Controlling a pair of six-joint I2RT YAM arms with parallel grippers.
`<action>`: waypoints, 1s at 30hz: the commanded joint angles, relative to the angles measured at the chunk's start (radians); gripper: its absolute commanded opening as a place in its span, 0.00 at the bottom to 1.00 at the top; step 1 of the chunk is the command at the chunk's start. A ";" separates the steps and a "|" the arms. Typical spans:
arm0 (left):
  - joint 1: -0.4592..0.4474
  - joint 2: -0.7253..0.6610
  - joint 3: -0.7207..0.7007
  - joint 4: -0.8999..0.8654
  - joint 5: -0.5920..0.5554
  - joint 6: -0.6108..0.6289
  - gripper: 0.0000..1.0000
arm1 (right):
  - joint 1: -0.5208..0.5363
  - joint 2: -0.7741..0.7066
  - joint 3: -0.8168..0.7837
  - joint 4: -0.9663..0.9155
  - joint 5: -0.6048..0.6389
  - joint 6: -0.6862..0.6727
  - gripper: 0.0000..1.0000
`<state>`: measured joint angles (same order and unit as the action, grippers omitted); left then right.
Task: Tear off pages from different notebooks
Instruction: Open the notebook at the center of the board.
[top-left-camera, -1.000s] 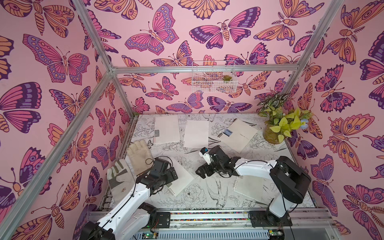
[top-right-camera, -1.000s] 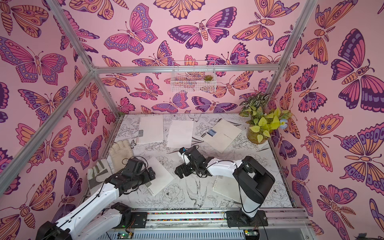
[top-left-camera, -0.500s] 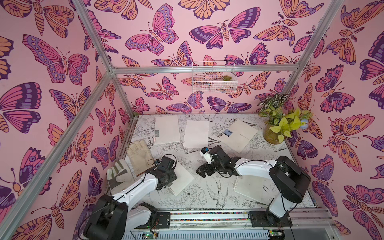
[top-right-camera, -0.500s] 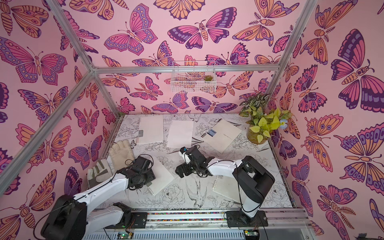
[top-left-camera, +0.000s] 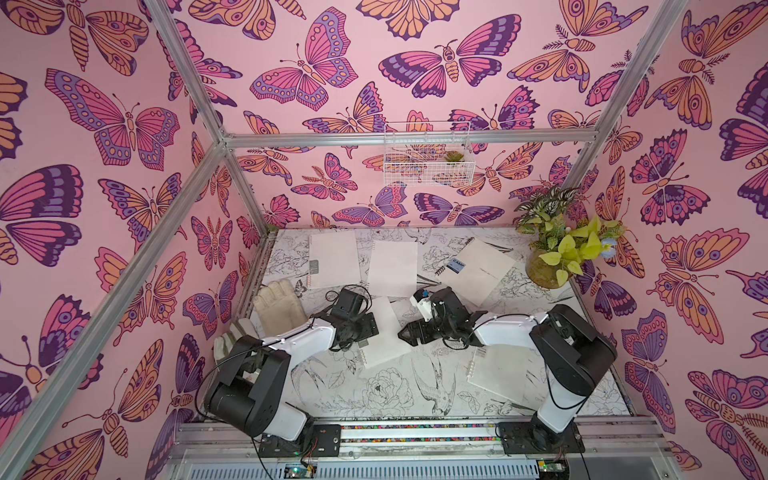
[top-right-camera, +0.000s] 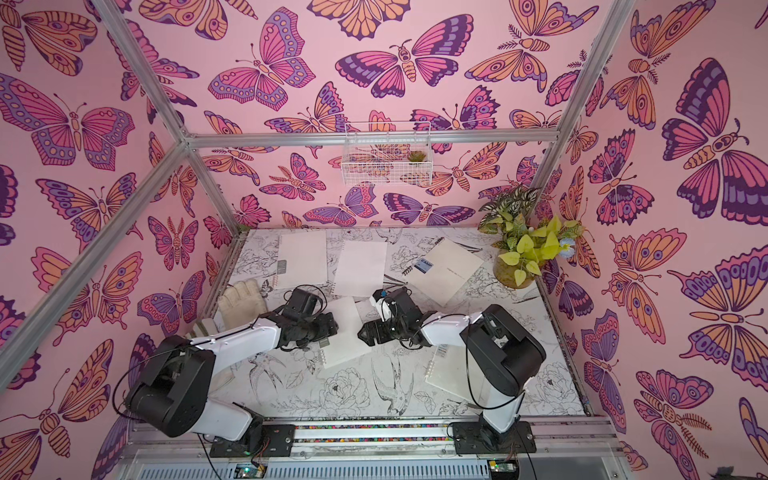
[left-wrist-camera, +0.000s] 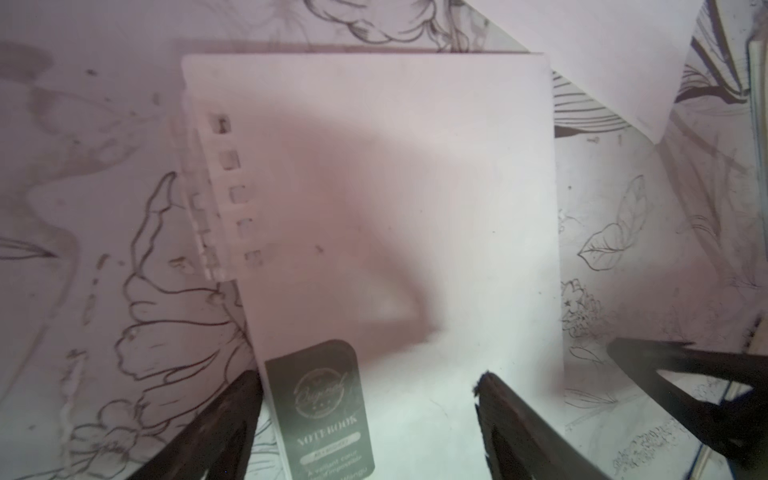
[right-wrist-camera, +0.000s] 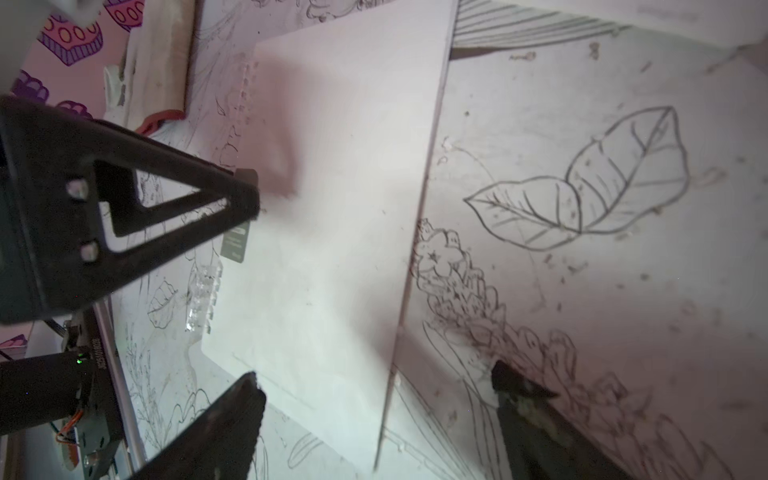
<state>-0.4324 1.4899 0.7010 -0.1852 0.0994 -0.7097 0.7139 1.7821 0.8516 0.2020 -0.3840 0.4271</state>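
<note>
Grippers face each other across the centre notebook (top-left-camera: 386, 332) at the middle of the table (top-left-camera: 374, 399), with the tearing job seemingly at an early stage. The left gripper (left-wrist-camera: 365, 376) hangs with jaws spread wide and empty over the notebook's corner that bears the grey-green label (left-wrist-camera: 320, 407). The right gripper (right-wrist-camera: 376, 372) is likewise wide open, holding nothing, and straddles the opposite long edge. A plain white notebook lies near the far edge, between a white-ringed notebook (top-left-camera: 334, 257) toward the far left corner and the CAMP notebook (top-left-camera: 478, 270) toward the far right. A fifth notebook (top-left-camera: 498, 370) lies by the right edge, partly under the right arm. No torn-off page is in view and most of the notebooks are left to do. No page of the centre notebook is gripped yet. A white glove (top-left-camera: 278, 303) lies at the left edge.
</note>
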 joint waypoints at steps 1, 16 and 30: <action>0.005 0.021 0.002 0.048 0.096 0.025 0.85 | -0.001 0.050 0.043 0.011 -0.041 0.038 0.88; 0.061 0.054 -0.020 0.156 0.236 -0.013 0.84 | 0.000 -0.020 0.004 0.103 -0.137 0.133 0.82; 0.090 0.015 -0.084 0.178 0.224 -0.019 0.79 | -0.019 -0.057 0.063 -0.233 0.195 0.085 0.74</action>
<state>-0.3508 1.5131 0.6422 0.0162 0.3408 -0.7319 0.7033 1.7107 0.8623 0.1379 -0.3370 0.5510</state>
